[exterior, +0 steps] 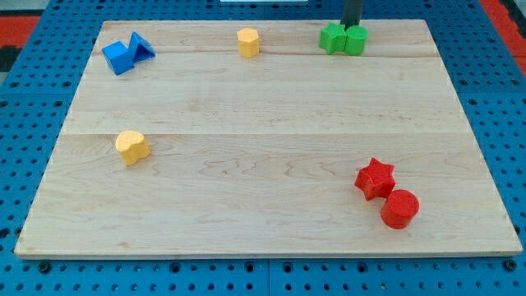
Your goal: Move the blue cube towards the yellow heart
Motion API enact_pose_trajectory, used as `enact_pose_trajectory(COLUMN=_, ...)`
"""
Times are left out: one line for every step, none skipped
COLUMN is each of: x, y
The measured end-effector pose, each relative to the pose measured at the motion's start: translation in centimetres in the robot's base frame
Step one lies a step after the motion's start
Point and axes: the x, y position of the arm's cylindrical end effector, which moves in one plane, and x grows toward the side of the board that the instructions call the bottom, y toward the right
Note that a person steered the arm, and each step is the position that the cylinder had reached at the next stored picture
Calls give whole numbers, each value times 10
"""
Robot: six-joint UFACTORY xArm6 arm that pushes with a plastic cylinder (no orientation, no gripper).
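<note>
Red cylinder [399,208] sat nearest the camera, touching the red star [375,178] at the view's lower right. Blue cube [119,57] was at the top left corner, touching a blue triangular block [141,46]; yellow heart [131,147] lay well below it on the left. Cube likely light, rigid, slides easily; best pushed on a side face, horizontally. Tip [351,27] was a bare rod, no jaws, holding nothing, just behind the green blocks [343,39] at top right, far from the cube. Yellow hexagonal block [248,41] top centre. Wooden board [271,131] smooth, flat, on blue pegboard [33,123]
</note>
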Motion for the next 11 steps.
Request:
enact_pose_trajectory(x=9, y=-23)
enact_pose_trajectory(x=17, y=-38)
enact_pose_trajectory(x=-2, y=-40)
enact_pose_trajectory(x=-15, y=-72)
enact_pose_trajectory(x=-19, y=-155)
enact_pose_trajectory(x=-18, y=-234)
enact_pose_trajectory(x=-18, y=-321)
enact_pose_trajectory(x=-18, y=-399)
enact_pose_trajectory(x=36, y=-431)
enact_pose_trajectory(x=63, y=-417)
enact_pose_trajectory(x=63, y=-391)
